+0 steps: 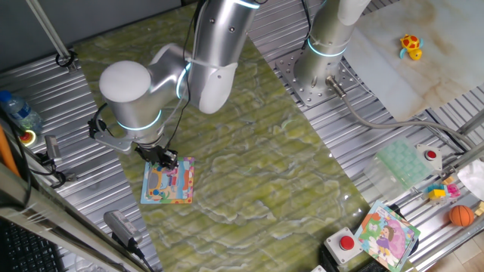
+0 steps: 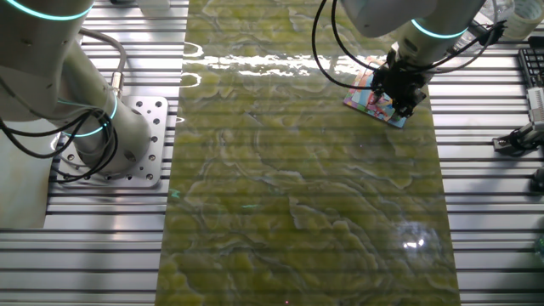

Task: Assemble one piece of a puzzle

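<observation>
The puzzle [image 1: 172,187] is a small square board with a light-blue, yellow, pink and red picture, lying flat on the green mat at the left. In the other fixed view the puzzle [image 2: 367,97] lies near the top right. My gripper [image 1: 164,159] points down onto the board's upper left corner, its dark fingers touching or just above the surface. From the other side the gripper [image 2: 401,102] covers the board's right part. The piece is hidden; I cannot make it out between the fingers, and the jaws' gap does not show.
A second arm's base [image 1: 324,57] stands on the metal plate at the back. A purple-and-green picture board [image 1: 387,234], a red button [image 1: 346,243], an orange ball [image 1: 461,215] and a pale green tray [image 1: 403,162] sit at the right. A bottle [image 1: 19,110] lies far left.
</observation>
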Robot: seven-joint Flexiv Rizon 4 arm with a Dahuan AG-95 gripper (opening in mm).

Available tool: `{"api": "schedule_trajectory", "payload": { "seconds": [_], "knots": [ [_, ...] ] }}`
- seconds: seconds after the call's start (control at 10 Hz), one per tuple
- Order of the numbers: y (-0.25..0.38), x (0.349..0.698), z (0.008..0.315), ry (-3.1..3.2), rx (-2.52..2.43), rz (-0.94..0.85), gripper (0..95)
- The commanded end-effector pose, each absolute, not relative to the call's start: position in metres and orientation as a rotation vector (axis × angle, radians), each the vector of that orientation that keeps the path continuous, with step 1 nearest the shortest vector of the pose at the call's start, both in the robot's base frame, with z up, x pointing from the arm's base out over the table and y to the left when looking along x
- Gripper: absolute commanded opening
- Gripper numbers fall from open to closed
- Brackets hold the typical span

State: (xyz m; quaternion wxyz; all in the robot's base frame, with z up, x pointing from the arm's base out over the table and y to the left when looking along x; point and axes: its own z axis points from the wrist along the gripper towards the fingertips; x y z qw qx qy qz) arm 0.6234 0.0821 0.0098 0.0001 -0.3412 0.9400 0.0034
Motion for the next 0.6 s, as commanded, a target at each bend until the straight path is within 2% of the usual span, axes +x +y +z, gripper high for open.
{"api": "schedule_trajectory", "payload": {
  "seconds": [0.1,0.6],
  "knots": [
    [0.0832,0.6239,0.0142,2.959,-1.060,0.012,38.0],
    [0.0850,0.6240,0.0218,3.058,-0.696,0.017,38.0]
  ]
}}
